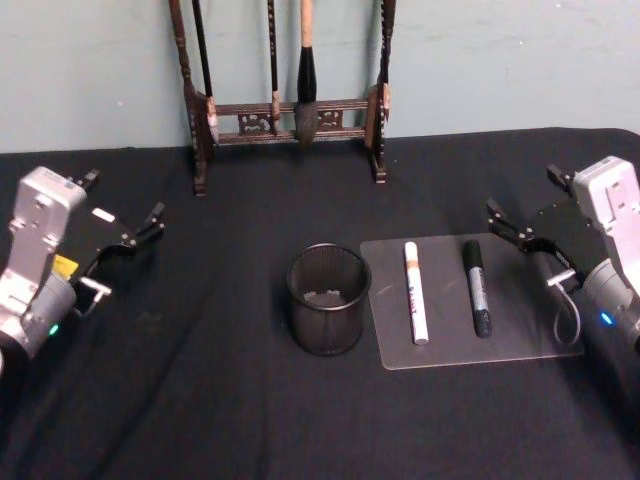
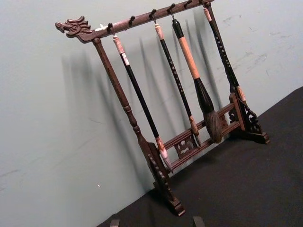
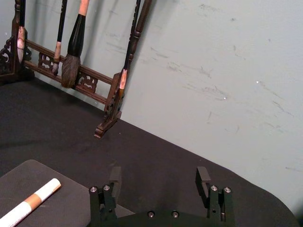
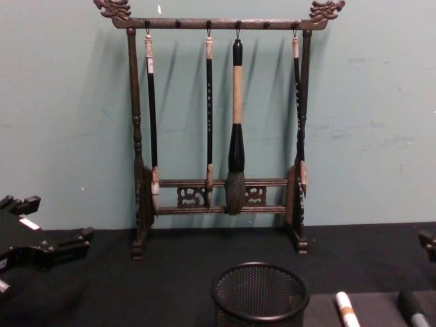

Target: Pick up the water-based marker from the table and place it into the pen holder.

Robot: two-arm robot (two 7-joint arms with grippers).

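The pen holder (image 1: 326,300), a round black mesh cup, stands upright at the table's middle, and its rim shows in the chest view (image 4: 259,294). To its right a translucent mat (image 1: 535,345) carries two markers lying side by side: a white one with an orange band (image 1: 415,292) and a black one (image 1: 477,287). I cannot tell which is the water-based marker. My left gripper (image 1: 125,197) hovers open at the far left. My right gripper (image 1: 522,190) hovers open just right of the mat, nothing between its fingers (image 3: 115,176). The black marker lies near it.
A tall dark wooden brush rack (image 1: 290,110) with several hanging brushes stands against the back wall, behind the cup. Black cloth (image 1: 200,400) covers the table. The left wrist view looks at the rack (image 2: 161,142) and the wall.
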